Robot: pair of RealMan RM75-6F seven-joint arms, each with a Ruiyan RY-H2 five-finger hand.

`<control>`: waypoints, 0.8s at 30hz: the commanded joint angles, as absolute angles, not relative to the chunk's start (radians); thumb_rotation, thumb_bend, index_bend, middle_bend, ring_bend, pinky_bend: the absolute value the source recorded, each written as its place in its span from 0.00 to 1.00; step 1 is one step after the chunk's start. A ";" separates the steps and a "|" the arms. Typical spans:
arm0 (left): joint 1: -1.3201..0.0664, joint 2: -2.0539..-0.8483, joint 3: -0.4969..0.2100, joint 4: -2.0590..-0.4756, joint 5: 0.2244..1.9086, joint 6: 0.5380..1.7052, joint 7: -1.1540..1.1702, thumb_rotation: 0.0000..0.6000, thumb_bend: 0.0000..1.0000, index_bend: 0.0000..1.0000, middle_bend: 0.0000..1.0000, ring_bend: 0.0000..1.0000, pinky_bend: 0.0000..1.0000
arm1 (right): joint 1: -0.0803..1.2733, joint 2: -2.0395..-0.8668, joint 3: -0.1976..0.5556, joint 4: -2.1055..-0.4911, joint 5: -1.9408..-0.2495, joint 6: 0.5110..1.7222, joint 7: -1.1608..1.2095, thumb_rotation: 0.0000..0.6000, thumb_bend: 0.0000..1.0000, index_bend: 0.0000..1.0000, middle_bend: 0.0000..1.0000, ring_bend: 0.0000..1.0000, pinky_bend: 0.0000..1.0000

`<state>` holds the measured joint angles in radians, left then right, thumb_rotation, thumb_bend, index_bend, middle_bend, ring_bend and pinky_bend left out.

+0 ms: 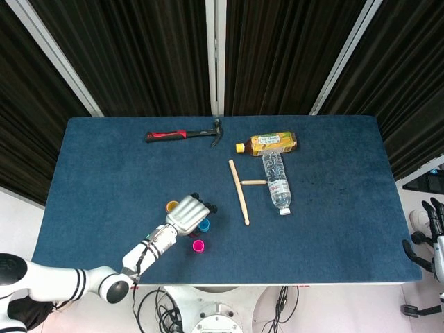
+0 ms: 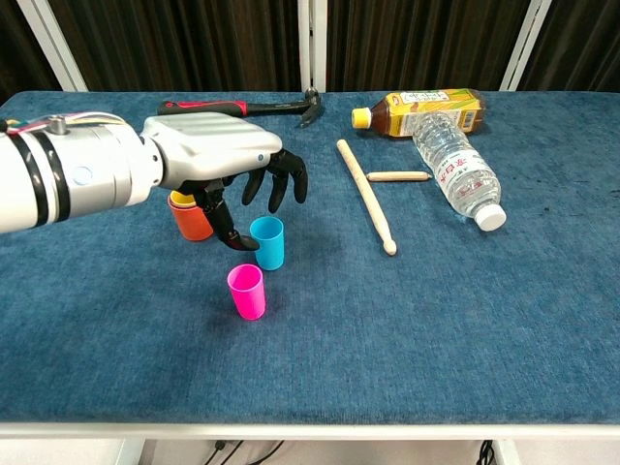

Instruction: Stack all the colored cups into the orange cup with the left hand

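From the head camera, my left hand (image 1: 189, 213) hangs over the near left part of the table (image 1: 104, 173), fingers spread and holding nothing. The blue cup (image 1: 204, 225) peeks out at its right edge, the pink cup (image 1: 198, 246) stands just nearer, and a rim of the orange cup (image 1: 171, 206) shows at the hand's left. Farther off lie a hammer (image 1: 182, 134), two sticks (image 1: 239, 192) and two bottles (image 1: 276, 177). My right hand (image 1: 433, 222) hangs off the table's right edge; I cannot tell its state.

From the chest camera, my left hand (image 2: 228, 170) is open above the cups, one fingertip touching or just beside the blue cup (image 2: 268, 243). The orange cup (image 2: 192, 218), a yellow cup (image 2: 180, 199) nested inside, stands behind the hand. The pink cup (image 2: 246, 292) stands apart, nearest me.
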<state>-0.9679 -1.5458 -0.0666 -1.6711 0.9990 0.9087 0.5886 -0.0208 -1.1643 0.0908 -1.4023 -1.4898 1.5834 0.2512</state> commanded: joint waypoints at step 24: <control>-0.970 -1.629 -0.042 -1.575 1.037 0.910 0.651 1.00 0.21 0.46 0.47 0.51 0.30 | -0.022 -1.168 0.092 -1.377 -1.476 1.567 0.286 1.00 0.26 0.00 0.00 0.00 0.00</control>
<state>-0.9703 -1.6280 -0.0418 -1.5761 1.0360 0.9101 0.6509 -0.0216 -1.1681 0.0924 -1.3767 -1.4764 1.5666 0.2856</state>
